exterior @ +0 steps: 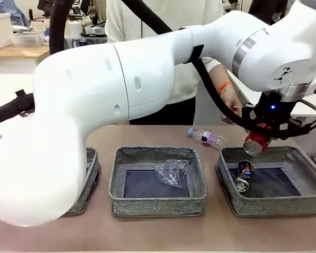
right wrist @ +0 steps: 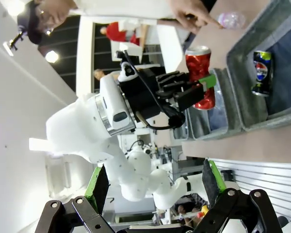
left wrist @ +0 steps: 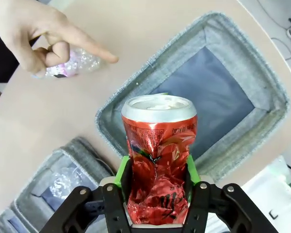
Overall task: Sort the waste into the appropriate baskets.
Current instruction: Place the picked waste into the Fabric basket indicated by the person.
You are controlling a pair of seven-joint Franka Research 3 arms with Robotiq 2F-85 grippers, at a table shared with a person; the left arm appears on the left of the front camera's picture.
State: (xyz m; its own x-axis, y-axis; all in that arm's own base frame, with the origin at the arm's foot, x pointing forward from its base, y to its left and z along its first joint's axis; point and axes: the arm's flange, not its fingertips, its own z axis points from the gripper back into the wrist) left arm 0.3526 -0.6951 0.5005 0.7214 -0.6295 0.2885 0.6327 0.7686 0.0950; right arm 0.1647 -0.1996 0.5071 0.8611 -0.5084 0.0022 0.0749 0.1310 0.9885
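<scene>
My left gripper [left wrist: 157,170] hangs over the left side of the right basket [exterior: 305,158], its green pads against the sides of a crumpled red can [exterior: 255,142]. The can tilts over the basket's rim [left wrist: 262,63]. A dark blue-black can [exterior: 244,176] lies inside that basket. In the middle basket [exterior: 155,197] lies a crumpled clear plastic bag [exterior: 171,171]. A small clear bottle [exterior: 208,138] with a blue cap lies on the table behind the baskets. My right gripper [right wrist: 155,189] is open, holds nothing, and looks at the left gripper from the side.
A person stands at the far side; one hand [left wrist: 39,34] points a finger at the table beside the bottle. My left arm's big white link crosses the front view and hides most of the left basket [exterior: 89,179].
</scene>
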